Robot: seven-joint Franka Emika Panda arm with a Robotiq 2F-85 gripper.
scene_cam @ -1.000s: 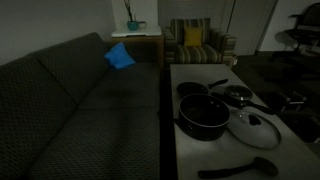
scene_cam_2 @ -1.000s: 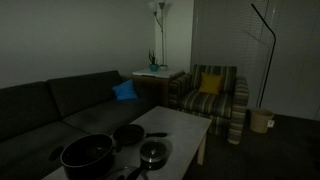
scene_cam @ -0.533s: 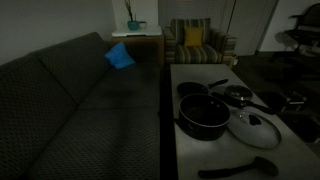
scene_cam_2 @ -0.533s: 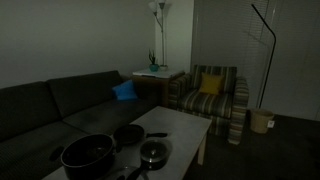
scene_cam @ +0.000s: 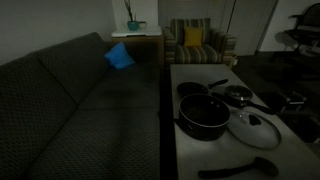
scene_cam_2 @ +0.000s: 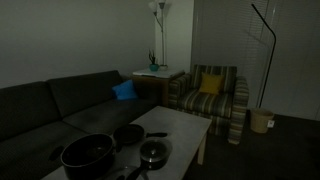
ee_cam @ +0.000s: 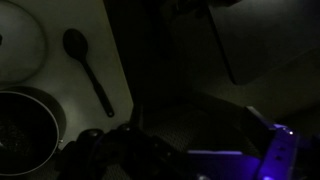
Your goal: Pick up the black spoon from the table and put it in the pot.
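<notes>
The black spoon (ee_cam: 88, 68) lies flat on the pale desk (ee_cam: 115, 30), untouched, with its bowl end just beside the glass lid (ee_cam: 18, 45) and its handle angling toward the desk's edge. The black pot (ee_cam: 25, 125) stands near the handle end, apart from it. The tool (ee_cam: 130, 150) is only a dark shape low in the wrist view; it is spread fully open.

You're working in a dim room: both exterior views are dark and grainy, the table (scene_cam: 197, 74) their palest patch. In an exterior view the lamp (scene_cam_2: 158, 8) at upper centre is a faint pale spot. Your wrist view is murkier and soft, with a violet glow at lower right.
</notes>
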